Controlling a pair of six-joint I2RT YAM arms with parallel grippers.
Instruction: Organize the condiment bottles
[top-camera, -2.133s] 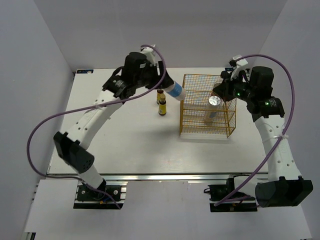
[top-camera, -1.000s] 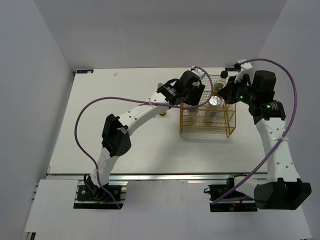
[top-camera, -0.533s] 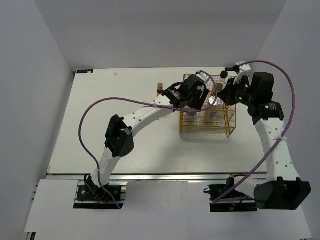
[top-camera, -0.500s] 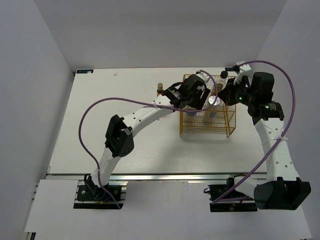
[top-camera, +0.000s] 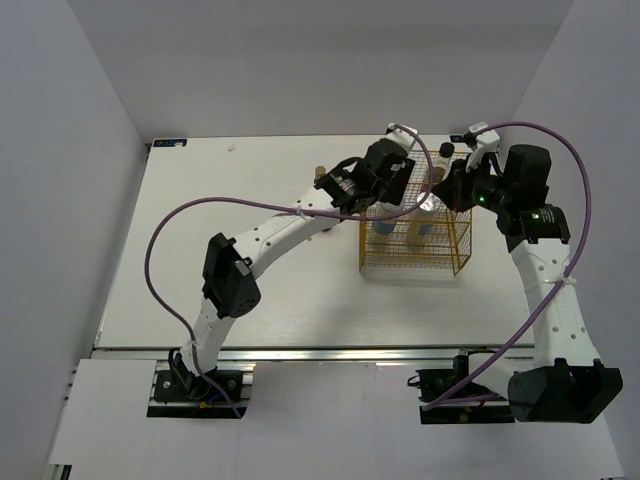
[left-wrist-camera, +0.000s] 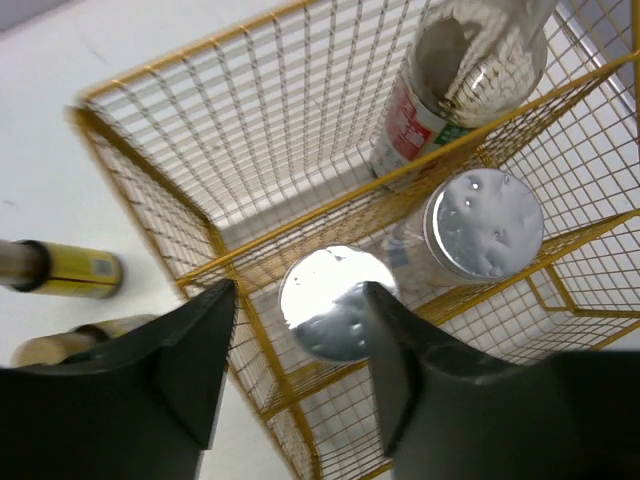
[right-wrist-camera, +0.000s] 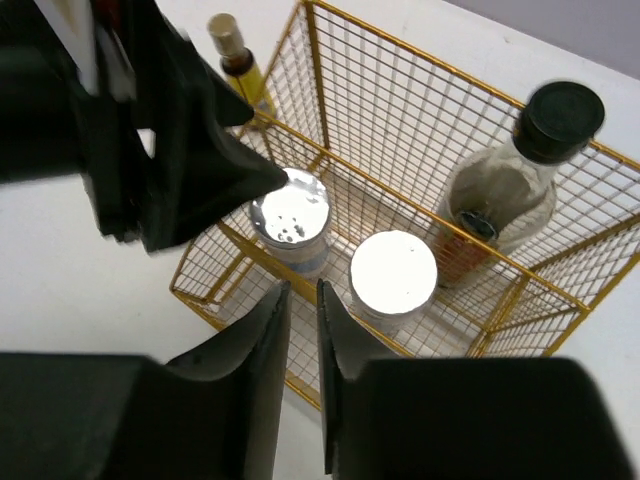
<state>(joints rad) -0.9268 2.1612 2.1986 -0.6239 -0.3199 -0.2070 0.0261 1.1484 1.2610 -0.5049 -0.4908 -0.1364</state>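
Finishing drop of white cylinder (left-wrist-camera: 335, 305) into yellow wire basket (left-wrist-camera: 150, 90): left pincer (left-wrist-camera: 299, 287) spread above it, gripping nothing. Right pincer (right-wrist-camera: 303, 285) barely parted, empty. Next likely: left lifts clear, fetches tiny brown bottle (left-wrist-camera: 70, 270) on bench (left-wrist-camera: 60, 120) beside basket.

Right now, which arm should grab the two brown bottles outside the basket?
Left. The brown bottles sit left of the basket, near the left gripper, whose jaws are open. The right gripper would need to cross the basket.
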